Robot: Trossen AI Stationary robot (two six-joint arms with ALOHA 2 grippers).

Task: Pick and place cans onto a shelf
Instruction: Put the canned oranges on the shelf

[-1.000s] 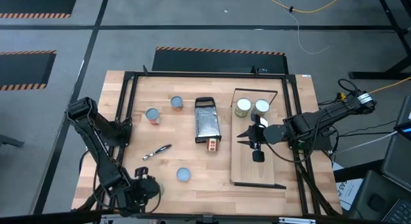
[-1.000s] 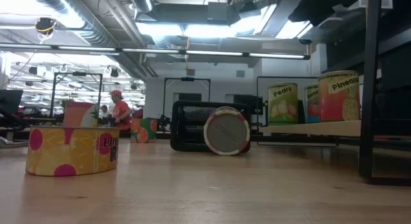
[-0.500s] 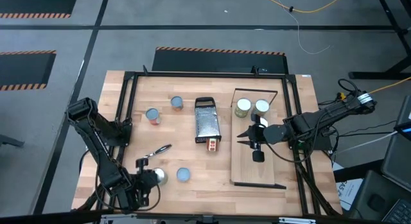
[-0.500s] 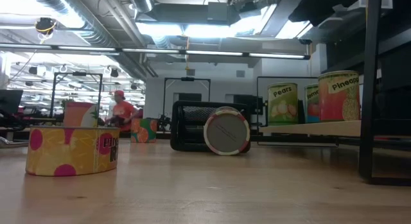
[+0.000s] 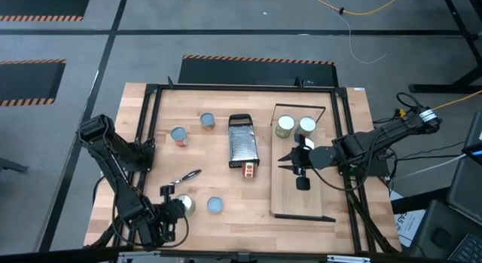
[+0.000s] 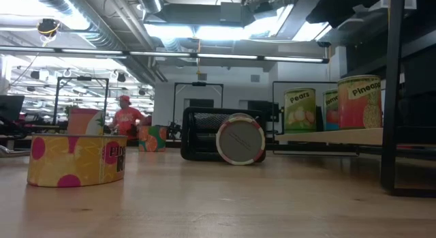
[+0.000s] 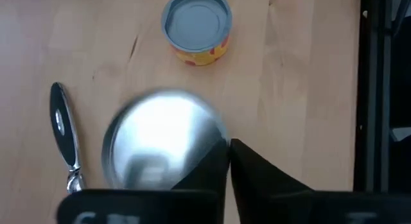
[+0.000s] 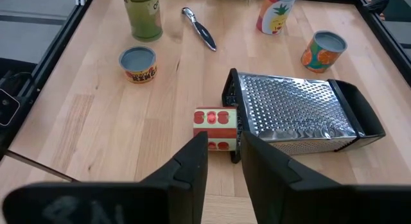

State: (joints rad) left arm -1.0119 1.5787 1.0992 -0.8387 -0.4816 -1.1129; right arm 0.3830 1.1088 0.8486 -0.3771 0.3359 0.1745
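The left gripper (image 5: 175, 206), fingers together and holding nothing, is hovering just beside the upright silver-topped green can (image 7: 164, 145), itself beside the slim silver pen-like tool (image 7: 64, 135), so regrasping it is judged next; the right gripper (image 5: 291, 163), half apart, is waiting over the long light-wood shelf (image 5: 290, 199).

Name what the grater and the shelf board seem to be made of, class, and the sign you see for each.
The grater: apparently bright metal, shown by its shiny perforated face, with dark ends that look like plastic. The shelf: seemingly pale unpainted wood, matte, with faint grain, edged by thin dark strips of unclear material.
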